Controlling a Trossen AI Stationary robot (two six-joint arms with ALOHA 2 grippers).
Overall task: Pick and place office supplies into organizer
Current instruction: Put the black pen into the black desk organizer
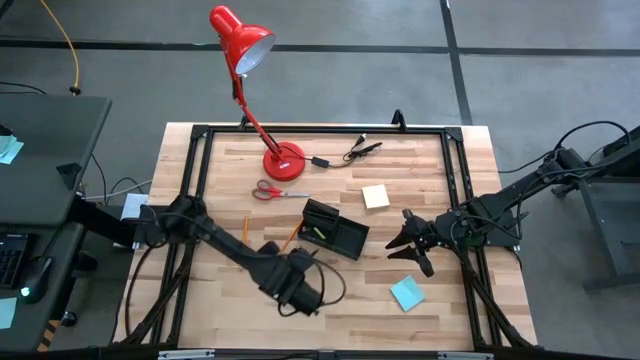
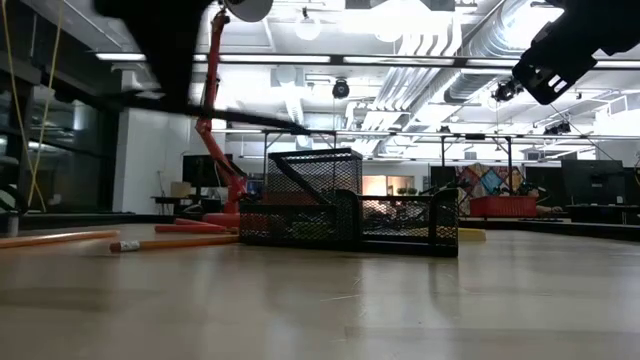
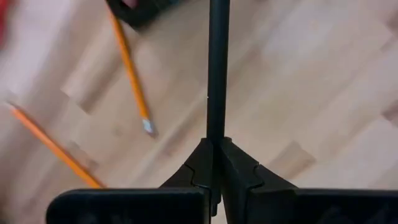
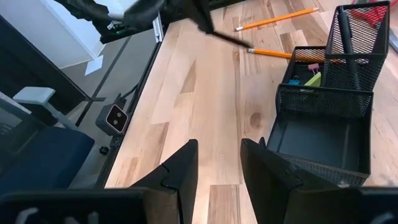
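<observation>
The right pincer [image 4: 217, 165], fingers parted, hovers near the black mesh organizer [image 4: 323, 134] and two pencils [image 4: 273, 20].

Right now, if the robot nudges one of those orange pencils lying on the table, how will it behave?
The orange pencil beside the organizer is thin and lies flat on smooth wood, so it will probably roll or skid rather than stay put. It looks stiff and light. The left gripper, shut on a dark pen, would likely push it away easily.

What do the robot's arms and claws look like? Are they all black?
Yes, nearly. Both arms are dark and made of jointed segments, with thin black cables looping along them. The left gripper and the right gripper each have two matte black, wedge-shaped jaws with small notched steps inside.
</observation>
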